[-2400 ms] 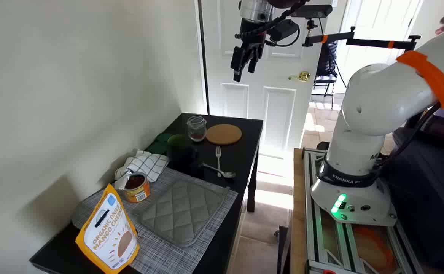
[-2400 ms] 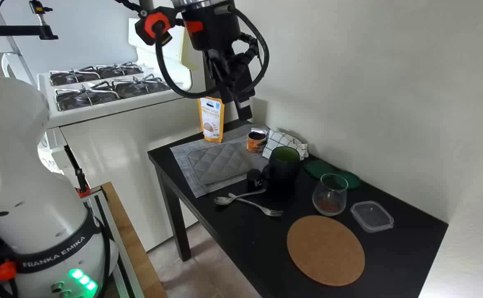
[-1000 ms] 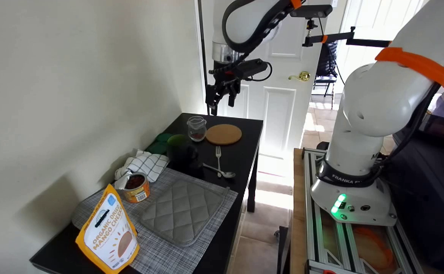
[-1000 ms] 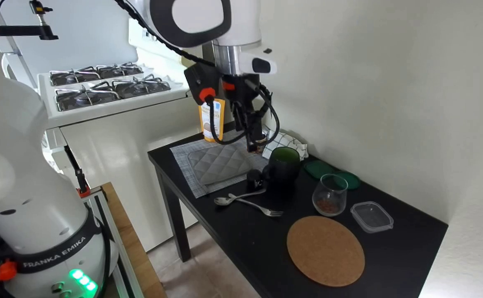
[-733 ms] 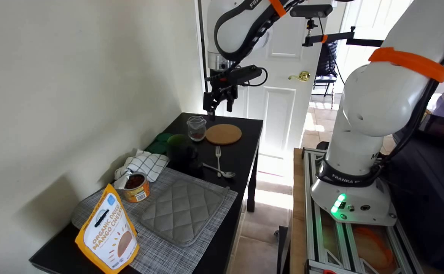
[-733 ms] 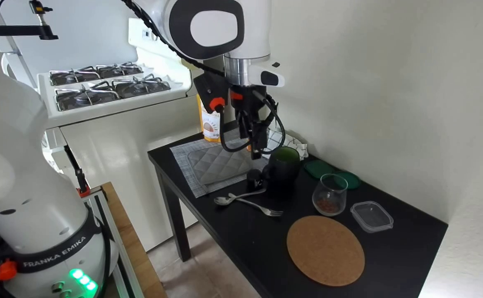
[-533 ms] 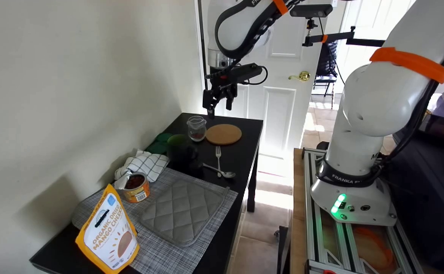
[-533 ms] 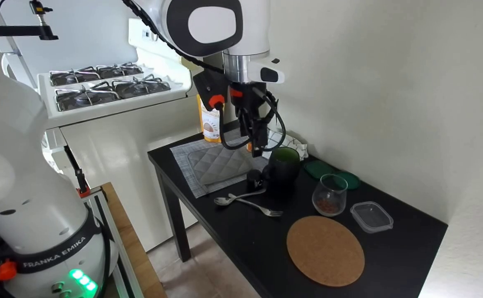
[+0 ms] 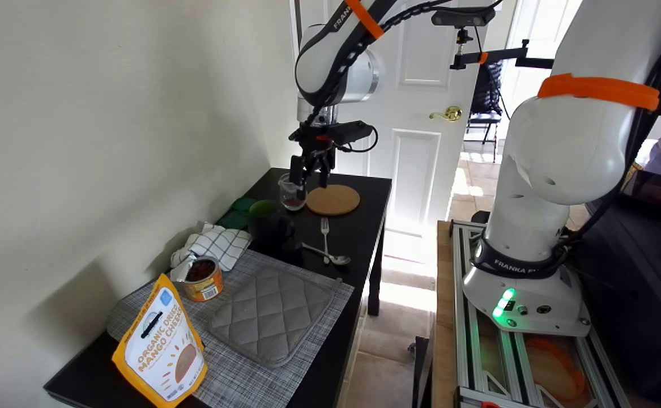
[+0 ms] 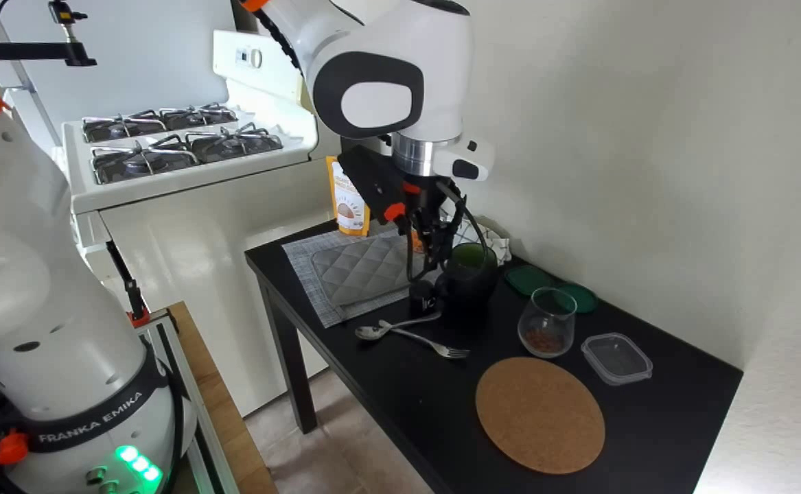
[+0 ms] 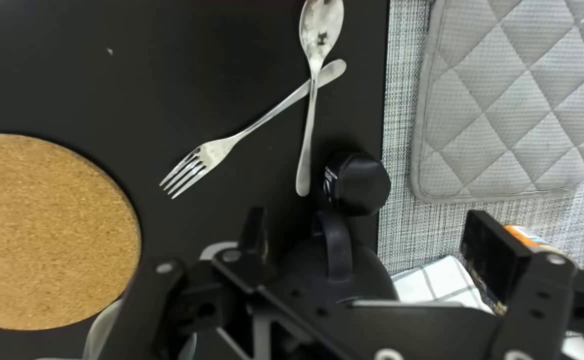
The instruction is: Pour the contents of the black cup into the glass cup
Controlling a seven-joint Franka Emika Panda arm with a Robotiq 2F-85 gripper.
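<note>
The black cup is a dark mug (image 10: 467, 285) with a green inside, upright on the black table; it shows in both exterior views (image 9: 268, 229). What it holds is hidden. In the wrist view its handle (image 11: 339, 250) lies between my fingers' directions, below them. The glass cup (image 10: 546, 329) is a clear tumbler with some reddish-brown bits at its bottom; it also shows partly behind a finger in an exterior view (image 9: 291, 198). My gripper (image 11: 367, 216) is open and empty, above and beside the mug, with its fingers pointing down. No contact with the mug shows.
A small black jar (image 11: 362, 182) stands close to the mug's handle. A fork (image 11: 214, 152) and spoon (image 11: 309, 125) lie crossed. A checked towel (image 9: 217, 246), open can (image 9: 204, 283), cork mat (image 10: 541, 415), clear plastic container (image 10: 617, 358) and green lids (image 10: 529, 280) are around.
My open gripper has come down from high above the table, with a short pause, and now hangs lower and nearer the mug. The objects on the table have not moved.
</note>
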